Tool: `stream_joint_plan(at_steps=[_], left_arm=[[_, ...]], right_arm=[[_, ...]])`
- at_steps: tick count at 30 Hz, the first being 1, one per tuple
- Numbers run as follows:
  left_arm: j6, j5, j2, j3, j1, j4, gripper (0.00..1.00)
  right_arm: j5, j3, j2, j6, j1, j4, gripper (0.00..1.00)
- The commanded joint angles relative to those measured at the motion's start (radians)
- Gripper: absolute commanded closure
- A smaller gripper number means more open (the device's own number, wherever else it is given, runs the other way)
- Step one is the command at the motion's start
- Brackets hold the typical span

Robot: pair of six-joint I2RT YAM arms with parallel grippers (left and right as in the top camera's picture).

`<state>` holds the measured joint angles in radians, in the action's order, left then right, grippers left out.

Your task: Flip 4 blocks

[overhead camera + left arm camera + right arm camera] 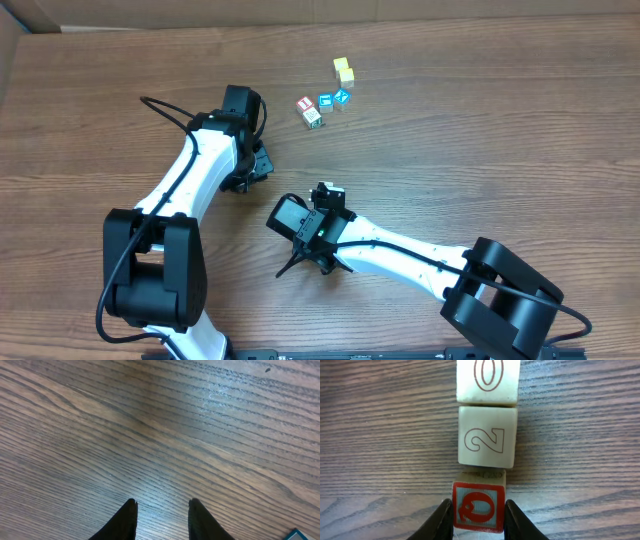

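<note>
In the right wrist view three blocks lie in a line on the wood. The nearest block [479,508] has a red frame and a red letter, and my right gripper [477,505] is shut on it, one finger against each side. Beyond it a pale block marked 2 [487,436] touches it, then a pale block with an oval outline [488,380]. Overhead, my right gripper [325,192] covers these. Two more small alphabet blocks [310,110] sit at the back. My left gripper [161,502] is open over bare wood, left of centre [255,165].
Two blue-faced cubes [333,99] and two yellow cubes [344,70] sit just right of the back blocks. A blue corner [295,535] shows at the lower right of the left wrist view. Cardboard walls [10,50] border the table's far and left edges.
</note>
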<state>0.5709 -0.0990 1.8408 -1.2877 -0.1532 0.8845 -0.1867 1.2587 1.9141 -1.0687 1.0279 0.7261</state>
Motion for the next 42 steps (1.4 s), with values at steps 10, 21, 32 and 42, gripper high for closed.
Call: stream_joint_plan(at_steps=[10,21,32,42], left_arm=[[0.008,-0.016,-0.012,-0.002,0.003,0.001,0.73],[-0.099,0.024,-0.012,-0.002,0.002,-0.038,0.74],[-0.335,0.328,-0.003,-0.161,-0.012,-0.082,0.96],[-0.423,0.315,0.116,-0.272,-0.146,-0.069,0.96]], right_arm=[[-0.014,0.005,0.019,-0.009,-0.042,-0.003,0.72],[-0.010,0.006,0.015,0.003,-0.042,-0.002,0.47],[0.061,0.094,-0.133,0.082,-0.058,0.102,0.96],[0.192,0.053,-0.145,0.089,-0.056,0.144,0.96]])
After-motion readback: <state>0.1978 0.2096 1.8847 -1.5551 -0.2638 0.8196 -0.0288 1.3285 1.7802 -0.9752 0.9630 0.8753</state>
